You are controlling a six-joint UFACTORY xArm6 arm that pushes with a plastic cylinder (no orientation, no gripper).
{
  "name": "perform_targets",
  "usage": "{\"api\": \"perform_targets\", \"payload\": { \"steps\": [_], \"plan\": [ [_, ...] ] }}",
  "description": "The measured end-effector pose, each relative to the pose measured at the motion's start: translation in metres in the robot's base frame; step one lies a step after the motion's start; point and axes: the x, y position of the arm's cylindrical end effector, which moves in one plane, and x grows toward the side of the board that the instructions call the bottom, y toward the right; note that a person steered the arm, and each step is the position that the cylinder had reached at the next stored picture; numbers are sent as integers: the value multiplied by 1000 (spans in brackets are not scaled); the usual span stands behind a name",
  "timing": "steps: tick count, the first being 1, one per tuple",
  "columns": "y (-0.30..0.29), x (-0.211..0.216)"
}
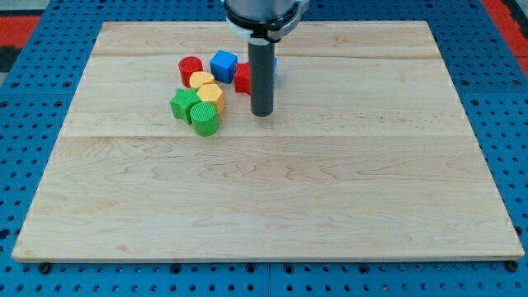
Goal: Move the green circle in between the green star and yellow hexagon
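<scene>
Where the little blocks crowd together in the upper left part of the wooden tabletop (272,198), the green circle (205,118) sits at the bottom of the group, closest to the view's bottom. Touching it on the view's left is the green star (183,103), and touching it just above is the yellow hexagon (211,95), so the round green block is tucked into the corner that these two make. A second yellow block (200,80) sits right above the hexagon, and its shape is hard to make out. A red block (190,68) is above that one, a bit to the view's left. A blue cube (223,64) stands to the view's right of the red block, near the top of the group. Another red block (242,77) is farther to the view's right, and it is partly hidden behind the dark rod. A bit of blue (274,64) peeks out on the other side of the rod, but I cannot tell what shape it is. My tip (261,114) rests on the wood to the view's right of the green circle, near it but not touching it, and just below the half hidden red block. This arm has no fingers, only the straight rod, so nothing is held
</scene>
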Motion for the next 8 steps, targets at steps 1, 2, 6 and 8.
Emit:
{"api": "perform_targets", "payload": {
  "steps": [1, 2, 6, 8],
  "plan": [
    [-44, -5],
    [-49, -19],
    [-53, 55],
    [-74, 1]
  ]
}}
